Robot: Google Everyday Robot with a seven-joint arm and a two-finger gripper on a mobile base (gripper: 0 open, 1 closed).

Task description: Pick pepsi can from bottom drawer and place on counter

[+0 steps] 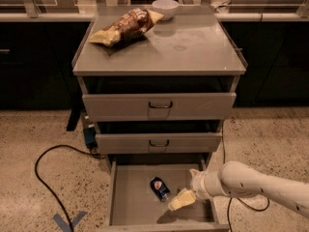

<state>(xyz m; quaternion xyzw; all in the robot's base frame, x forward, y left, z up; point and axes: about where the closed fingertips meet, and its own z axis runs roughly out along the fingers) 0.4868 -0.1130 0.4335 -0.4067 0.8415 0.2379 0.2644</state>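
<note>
I see the pepsi can [160, 188] lying tilted on the floor of the open bottom drawer [129, 199], near its middle. My claw [182, 200] hangs low inside the drawer, just right of the can; it is open. On the table [193, 50] above sit a chip bag [123, 28] and a white bowl [165, 7].

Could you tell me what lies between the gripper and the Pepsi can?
The camera view shows only bare floor of the grey metal bottom drawer between the small dark blue pepsi can and the pale gripper beside it.
</note>
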